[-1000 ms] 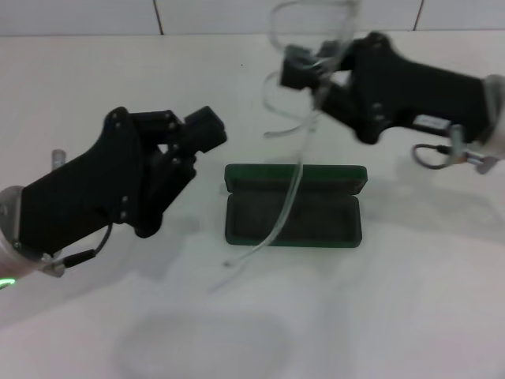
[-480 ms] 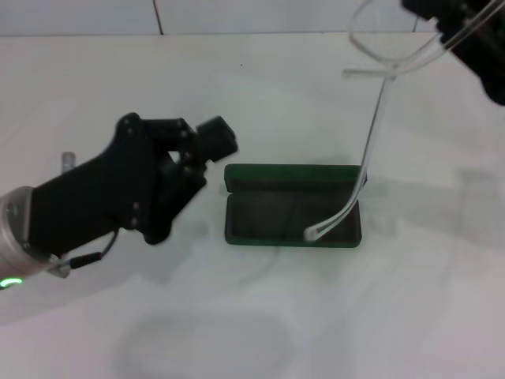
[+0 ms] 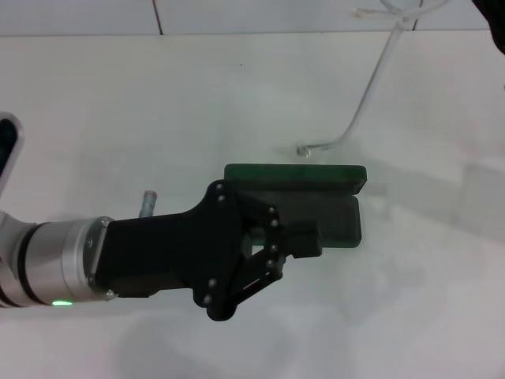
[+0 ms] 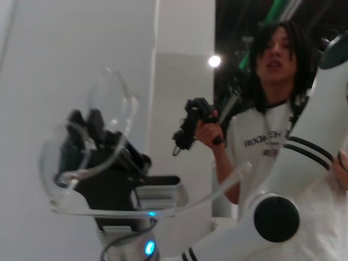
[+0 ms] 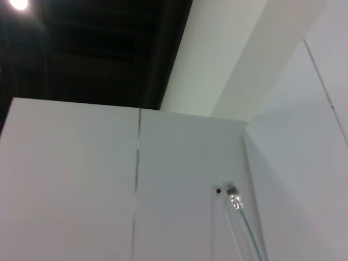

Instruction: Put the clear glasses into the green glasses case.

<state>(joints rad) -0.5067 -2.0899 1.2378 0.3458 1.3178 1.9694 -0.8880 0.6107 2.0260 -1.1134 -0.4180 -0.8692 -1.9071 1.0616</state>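
Note:
The green glasses case (image 3: 339, 215) lies open at mid-table, its lid (image 3: 316, 172) standing along the far side. My left gripper (image 3: 304, 238) hovers over the case's left half and hides it; its fingers look shut with nothing in them. The clear glasses (image 3: 371, 87) hang high at the far right, one thin arm reaching down to just behind the lid. The right gripper (image 3: 499, 16) shows only at the head view's top right corner. In the left wrist view the right gripper (image 4: 87, 130) is shut on the clear glasses (image 4: 109, 98) at the lens. The right wrist view shows only one arm of the glasses (image 5: 242, 217).
The white table (image 3: 118, 103) ends at a tiled wall (image 3: 79, 16) behind. In the left wrist view a person (image 4: 272, 125) with a hand-held controller stands behind my right arm's white links (image 4: 304, 179).
The right gripper has lifted the glasses up and to the right, nearly out of the head view, so their arm has left the case. My left gripper swung right, over the case's left half.

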